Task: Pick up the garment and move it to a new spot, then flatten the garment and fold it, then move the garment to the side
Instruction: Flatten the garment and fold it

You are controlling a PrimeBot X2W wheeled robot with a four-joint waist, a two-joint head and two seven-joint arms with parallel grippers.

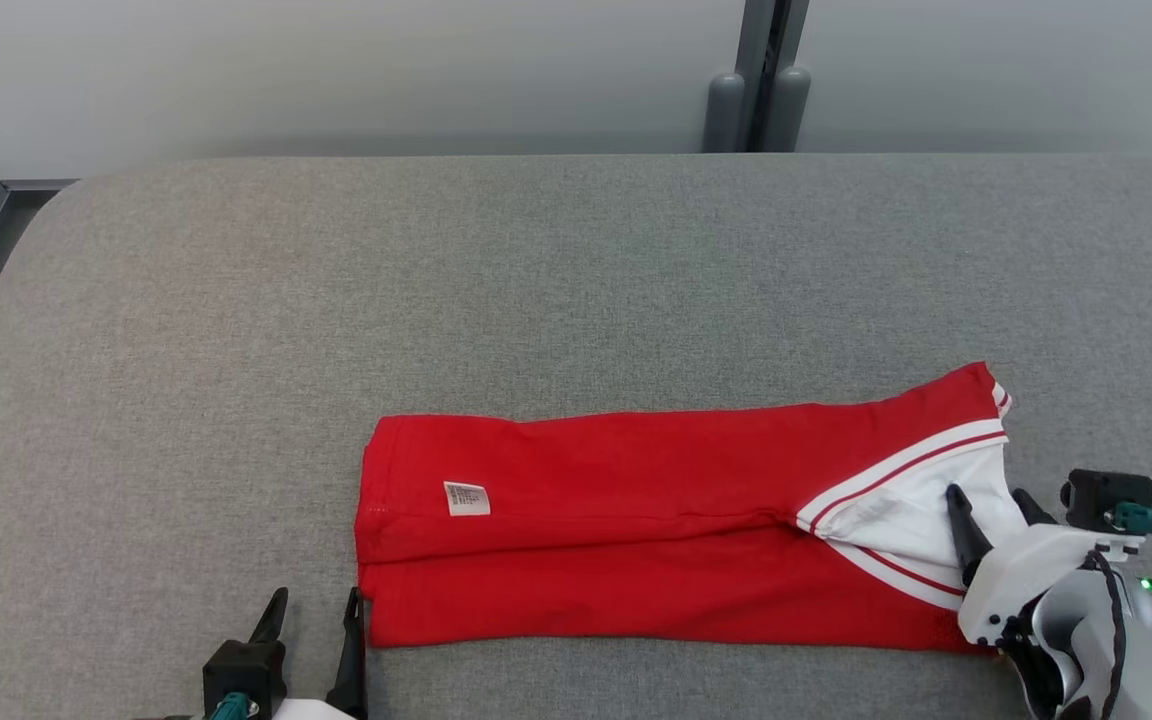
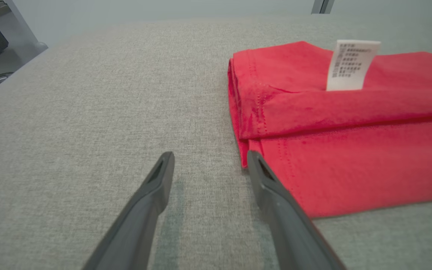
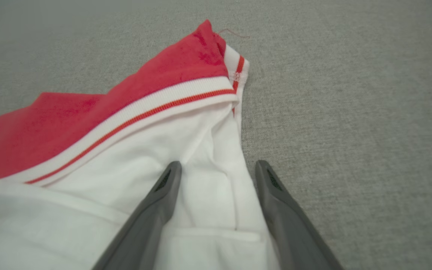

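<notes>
Head view, both sets of jaws apart; garment (image 1: pixel 636 520) looks soft and limp, I'd pinch its end corners.

The head view looks down from high up on the whole red shirt (image 1: pixel 636 500). The left wrist view sits low and close at the end with the label (image 2: pixel 351 65), the right wrist view at the white part (image 3: pixel 208 150).

One garment (image 1: pixel 636 500), one left claw (image 1: pixel 318 600), one right claw (image 1: pixel 986 495)
</notes>
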